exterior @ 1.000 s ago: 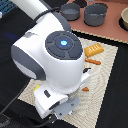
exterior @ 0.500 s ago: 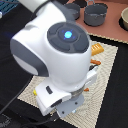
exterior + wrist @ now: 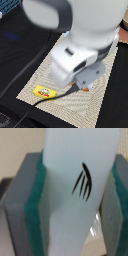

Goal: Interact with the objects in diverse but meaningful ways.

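Compared with half a second ago, the arm (image 3: 80, 45) now is further up and to the right in the exterior view and is smeared with motion blur; the grey pots, the tan plate and the orange-handled cutlery seen earlier at the far edge are no longer visible, and a small yellow packet with red marks (image 3: 44, 92) has come into sight. It lies flat on the woven beige mat (image 3: 107, 105), toward the exterior view's left near corner, just beside a black cable (image 3: 30, 102) that trails off the mat onto the dark surface (image 3: 20, 45). A sliver of something orange (image 3: 85, 89) peeks out under the grey base of the hand; what it is cannot be told. In the wrist view the hand (image 3: 75, 203) is clamped on a white elongated piece (image 3: 75, 173), smooth, matte and flat-faced, bearing a few thin black curved strokes. Its grey fingers (image 3: 22, 203), lined with green, slightly rough pads (image 3: 37, 223), press against both sides of the piece.
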